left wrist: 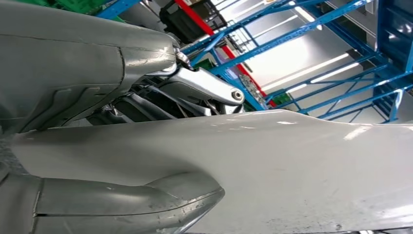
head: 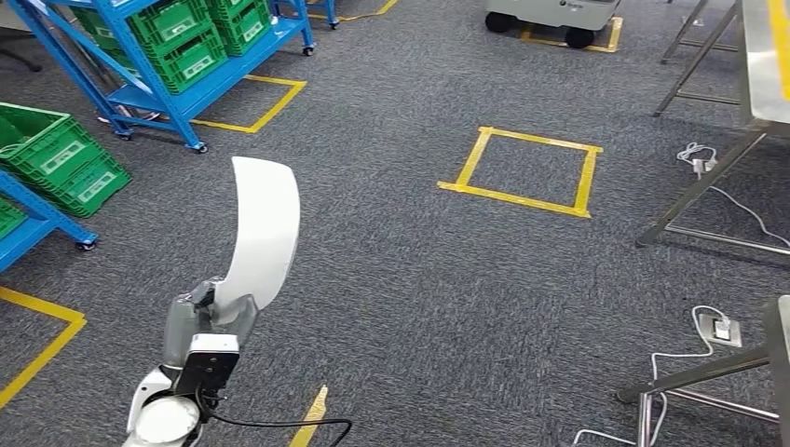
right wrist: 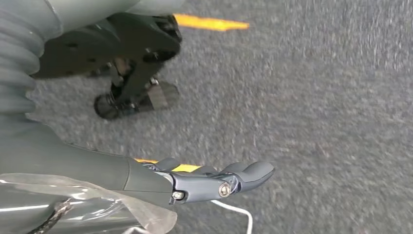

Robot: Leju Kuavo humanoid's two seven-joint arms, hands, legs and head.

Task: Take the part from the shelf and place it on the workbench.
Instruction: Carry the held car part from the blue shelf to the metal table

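Part, a long curved white panel, stands upright over the grey carpet, its lower end clamped in the left hand; in the left wrist view the thumb and fingers press on opposite faces of the panel. Right hand hangs above the carpet, fingers stretched out and holding nothing. Blue shelf with green crates stands well apart at the far left, steel worktop far right
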